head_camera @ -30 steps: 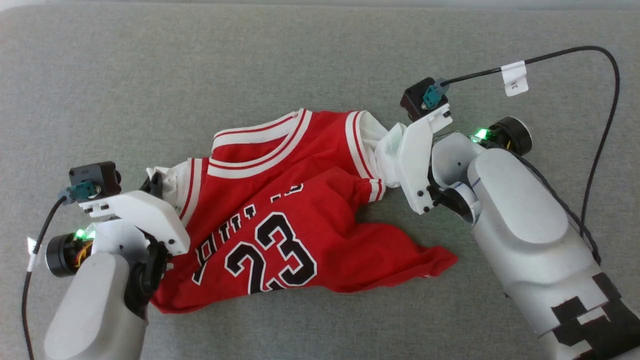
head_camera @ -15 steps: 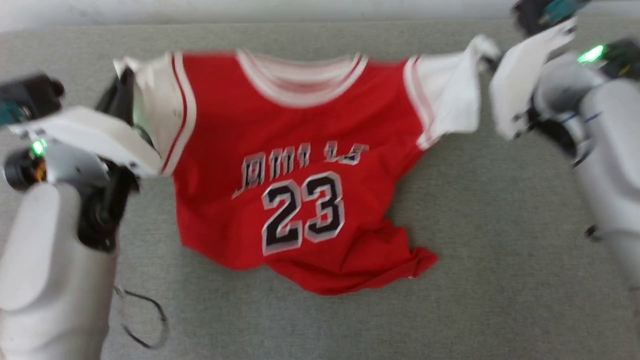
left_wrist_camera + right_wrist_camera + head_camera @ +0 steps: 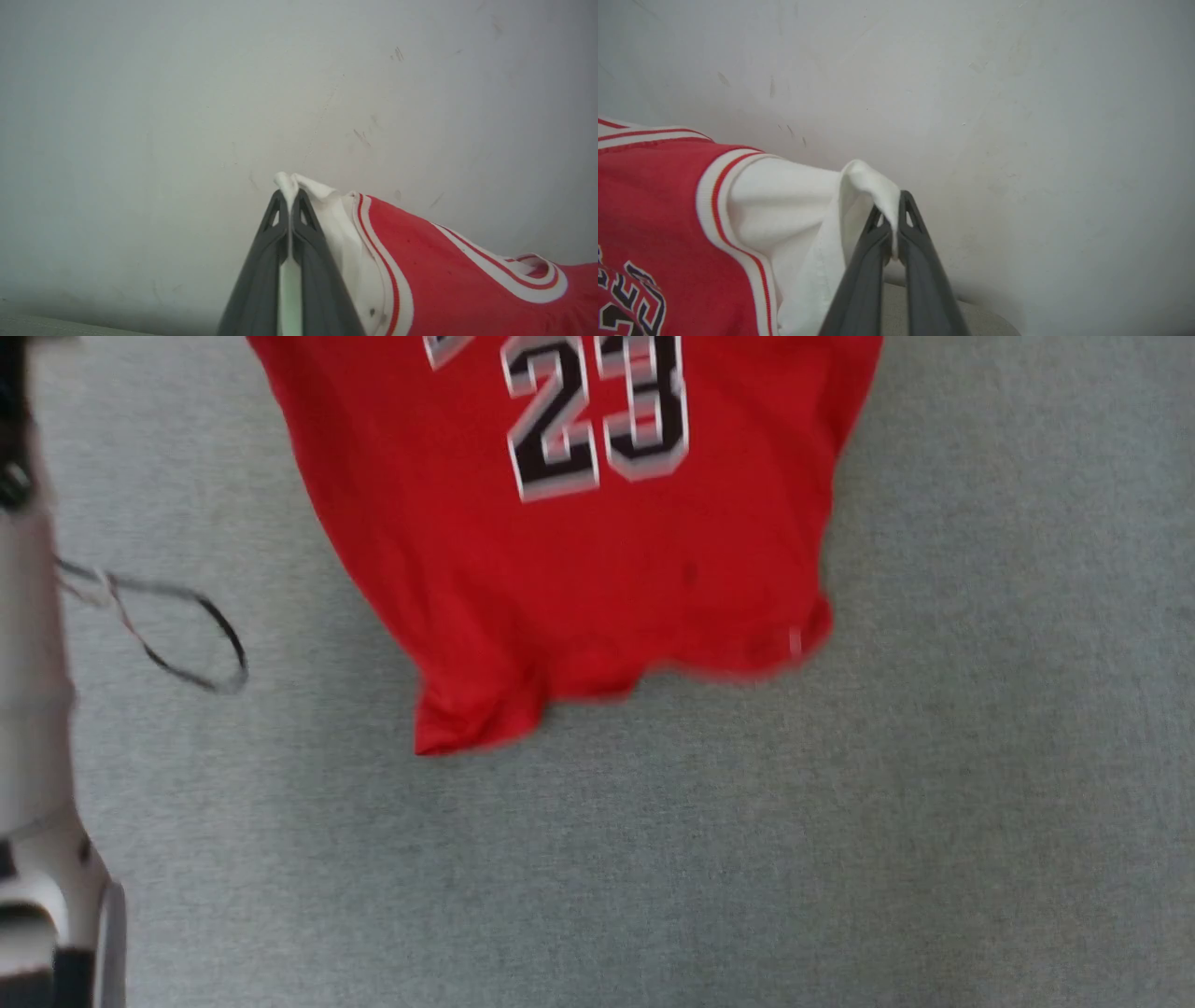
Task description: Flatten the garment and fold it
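Note:
The garment point(image 3: 579, 569) is a red jersey with the number 23; in the head view its lower half hangs spread above the grey surface, hem at the bottom, upper part cut off by the top edge. In the left wrist view my left gripper point(image 3: 289, 198) is shut on the tip of one white sleeve point(image 3: 336, 219), the red body trailing to the right. My right gripper point(image 3: 894, 212) is shut on the other white sleeve point(image 3: 794, 200), with the garment point(image 3: 649, 196) stretched off to the left.
A grey fabric-covered surface point(image 3: 840, 859) lies under the jersey. My pale left forearm point(image 3: 37, 709) stands at the left edge with a loose black cable loop point(image 3: 177, 635) beside it. A plain pale wall point(image 3: 187, 93) faces both wrist cameras.
Both grippers have lifted the jersey by its sleeves from a crumpled heap up and away, pulling it spread and hanging. The head view has shifted, so the collar has gone out of frame.

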### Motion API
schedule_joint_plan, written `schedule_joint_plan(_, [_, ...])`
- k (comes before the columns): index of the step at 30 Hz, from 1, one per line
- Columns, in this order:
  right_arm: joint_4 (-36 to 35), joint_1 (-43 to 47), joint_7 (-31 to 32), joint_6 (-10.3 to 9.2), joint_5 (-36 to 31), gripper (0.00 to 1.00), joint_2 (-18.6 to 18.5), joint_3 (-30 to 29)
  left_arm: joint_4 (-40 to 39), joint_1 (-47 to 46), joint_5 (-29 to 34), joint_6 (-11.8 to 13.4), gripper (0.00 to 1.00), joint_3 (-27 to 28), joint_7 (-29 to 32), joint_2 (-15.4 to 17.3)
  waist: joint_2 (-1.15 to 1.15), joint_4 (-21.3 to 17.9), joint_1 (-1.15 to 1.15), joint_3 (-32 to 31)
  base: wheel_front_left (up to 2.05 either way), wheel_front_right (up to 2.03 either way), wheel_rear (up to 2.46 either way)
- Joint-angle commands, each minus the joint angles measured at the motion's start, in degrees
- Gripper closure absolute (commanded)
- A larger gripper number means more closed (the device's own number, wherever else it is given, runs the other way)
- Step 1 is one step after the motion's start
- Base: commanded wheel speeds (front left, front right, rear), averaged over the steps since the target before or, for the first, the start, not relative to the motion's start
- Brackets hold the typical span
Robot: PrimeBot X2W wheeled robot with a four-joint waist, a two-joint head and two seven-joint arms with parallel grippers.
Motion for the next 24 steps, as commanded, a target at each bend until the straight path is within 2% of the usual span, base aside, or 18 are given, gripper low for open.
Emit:
schedule_joint_plan(1, [0.00,-1.80,-0.89,-0.06,-0.06,1.00,0.59,-1.09,0.49,-2.04,0.78,0.61,1.00,0.37,-0.74,0.36,0.00,-2.50,-0.01,3.28,0.00,0.00,0.00])
schedule_joint_plan(6, [0.08,-9.61,-5.88,-0.06,-2.63,1.00,1.63,-5.39,3.23,-11.29,2.57,2.77,1.00,2.06,-6.09,-0.07,0.00,-3.40,-0.01,5.37,0.00,0.00,0.00])
schedule_joint_plan(13, [1.25,-14.52,-13.55,-0.06,-5.16,1.00,3.56,-8.51,6.78,-17.10,2.41,1.64,1.00,4.01,-14.03,-0.64,0.00,-3.81,-0.01,5.75,0.00,0.00,0.00])
schedule_joint_plan(19, [2.82,-8.54,-15.91,-0.06,-3.31,1.00,4.23,-5.17,10.69,-11.92,2.42,-1.34,1.00,2.56,-15.13,0.11,0.00,-3.46,-0.01,4.63,0.00,0.00,0.00])
schedule_joint_plan(24, [2.61,2.08,-17.48,-0.06,1.64,1.00,3.82,-0.08,12.42,-2.00,2.52,-4.20,1.00,0.17,-13.58,1.18,0.00,-2.91,-0.01,3.01,0.00,0.00,0.00])
